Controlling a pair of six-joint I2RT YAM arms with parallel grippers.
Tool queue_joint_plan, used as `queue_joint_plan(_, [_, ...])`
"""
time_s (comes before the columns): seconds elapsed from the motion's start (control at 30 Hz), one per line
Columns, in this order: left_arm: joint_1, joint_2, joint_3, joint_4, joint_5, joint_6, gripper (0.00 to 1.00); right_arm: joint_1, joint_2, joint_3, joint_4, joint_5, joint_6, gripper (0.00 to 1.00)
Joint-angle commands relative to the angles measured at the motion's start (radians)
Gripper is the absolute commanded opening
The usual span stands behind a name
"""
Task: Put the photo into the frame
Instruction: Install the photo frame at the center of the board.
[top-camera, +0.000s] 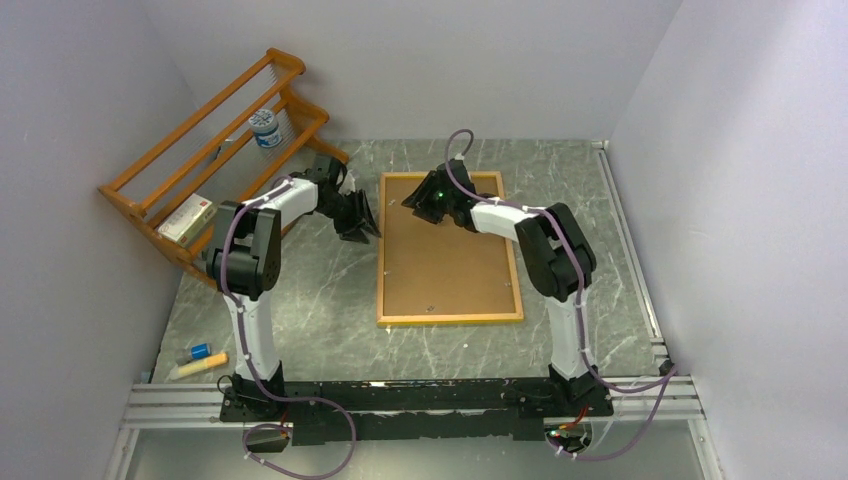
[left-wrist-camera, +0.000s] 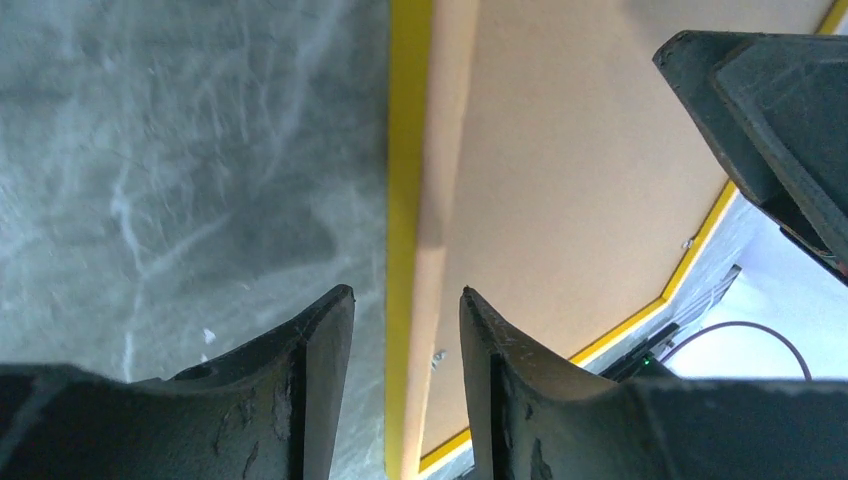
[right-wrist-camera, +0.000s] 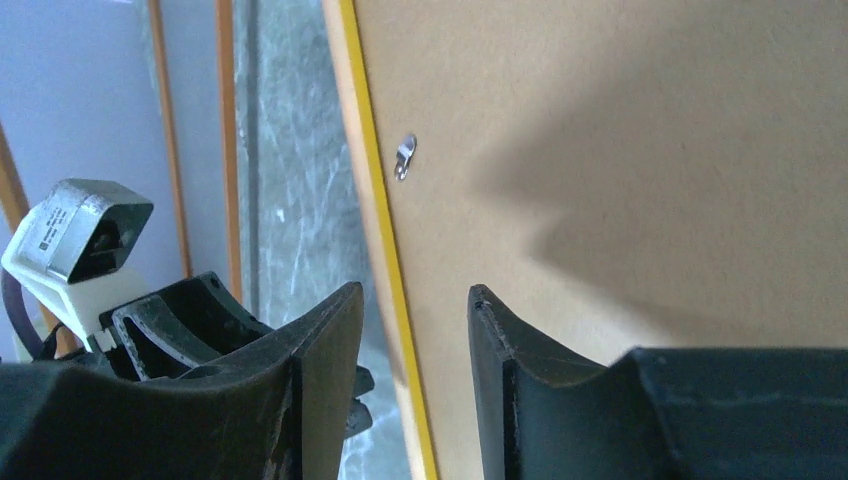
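Note:
The frame (top-camera: 450, 318) lies back side up on the marble table, its narrow yellow border around a brown hardboard panel (top-camera: 450, 260). The photo is hidden. My left gripper (top-camera: 360, 215) hangs at the frame's far left edge. In the left wrist view it is open (left-wrist-camera: 405, 295) and straddles the yellow edge (left-wrist-camera: 405, 150) with a gap on both sides. My right gripper (top-camera: 415, 205) hovers over the far left corner. It is open (right-wrist-camera: 412, 290) too, with the border (right-wrist-camera: 375, 200) between its fingers and nothing gripped. A small metal tab (right-wrist-camera: 404, 157) sits on the panel (right-wrist-camera: 600, 150).
An orange-brown slatted rack (top-camera: 215, 150) stands at the far left, holding a white tub (top-camera: 266, 128) and a box (top-camera: 188, 218). Two small sticks (top-camera: 200, 360) lie near the front left. Grey walls close in both sides, with a rail (top-camera: 630, 250) along the right.

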Motion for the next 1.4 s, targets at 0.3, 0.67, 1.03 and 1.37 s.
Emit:
queue_joint_plan(0.3, [0.012, 0.107, 0.065, 0.003, 0.097, 0.106, 0.49, 0.003, 0.216, 0.24, 0.012, -0.067, -0.073, 0.44])
queue_joint_plan(0.67, [0.012, 0.169, 0.048, 0.005, 0.04, 0.095, 0.33, -0.002, 0.335, 0.346, 0.027, -0.078, -0.108, 0.44])
queue_joint_plan(1.03, [0.012, 0.199, 0.105, -0.064, 0.018, 0.094, 0.41, -0.005, 0.425, 0.416, 0.062, -0.254, -0.117, 0.44])
queue_joint_plan(1.37, [0.011, 0.252, 0.183, -0.113, -0.013, 0.098, 0.42, -0.011, 0.459, 0.435, -0.013, -0.402, -0.217, 0.43])
